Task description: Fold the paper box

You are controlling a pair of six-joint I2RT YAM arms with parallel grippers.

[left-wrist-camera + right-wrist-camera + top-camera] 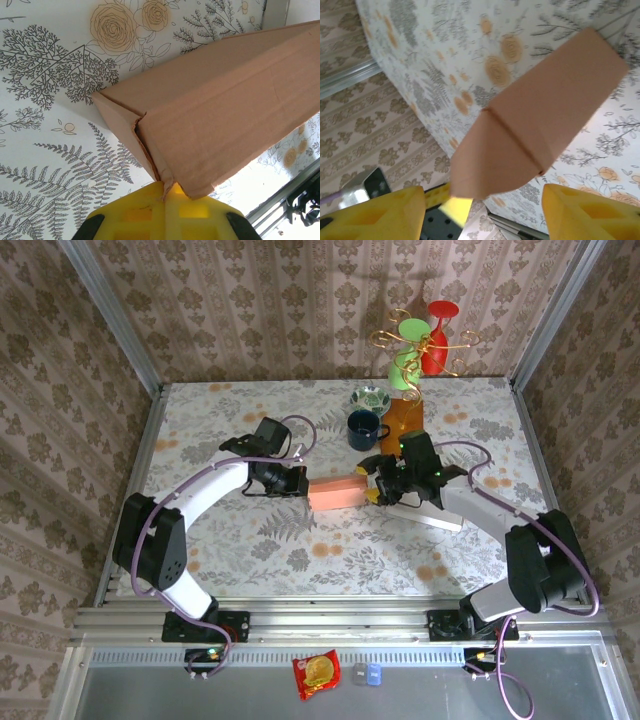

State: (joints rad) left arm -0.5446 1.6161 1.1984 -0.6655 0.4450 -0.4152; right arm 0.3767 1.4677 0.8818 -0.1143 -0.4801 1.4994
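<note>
The paper box (335,492), a long pinkish-brown cardboard carton, hangs across the table's middle between my two grippers. My left gripper (303,483) is shut on the box's left end. In the left wrist view the yellow fingers (140,215) pinch a corner flap of the box (225,115) at the left gripper (167,187). My right gripper (375,485) stands open at the box's right end. In the right wrist view a folded end flap of the box (540,120) points down between the spread fingertips (380,212); the right gripper (482,200) does not touch it.
Behind the box stand a blue mug (363,427), a patterned bowl (370,398) and an orange board (403,415). A wire rack with green and red glasses (420,340) stands at the back. A white flat strip (430,515) lies under the right arm. A snack packet (316,674) lies on the front ledge.
</note>
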